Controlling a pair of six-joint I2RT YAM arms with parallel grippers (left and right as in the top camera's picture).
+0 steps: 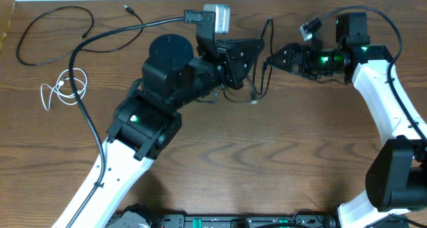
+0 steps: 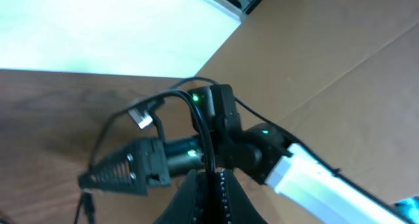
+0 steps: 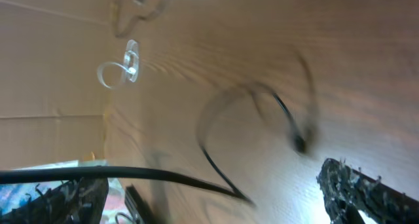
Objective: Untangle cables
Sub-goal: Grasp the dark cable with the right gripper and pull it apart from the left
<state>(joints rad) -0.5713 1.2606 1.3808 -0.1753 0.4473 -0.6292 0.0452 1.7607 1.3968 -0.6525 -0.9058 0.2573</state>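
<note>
Landmark: the left gripper [image 1: 257, 58], over the far middle of the wooden table [image 1: 267, 161]; all places below are given from it.
Left gripper: its fingers [image 2: 200, 194] are pressed together in the left wrist view, and a thin black cord rises from between them.
Black cable [image 1: 267, 88]: pinched in the left gripper. One stretch arcs up past the gripper's far side. Another hangs down on its near side and curls back to a small plug hanging in the air just below the gripper.
Right gripper [image 1: 272, 59]: just to the right of the left gripper, tip pointing toward it. In the right wrist view its two fingers [image 3: 366, 191] stand wide apart, and nothing is clamped between them.
Black line in the right wrist view: a dark cord crosses low between the spread fingers. Which cord it is cannot be told.
White cable [image 1: 63, 88]: well to the left of the left gripper, in a small loose tangle on the wood, apart from both grippers.
Far black cable [image 1: 41, 16]: far left and farther back than the left gripper, lying in a wide open loop just behind the white cable. Whether the two touch cannot be told.
</note>
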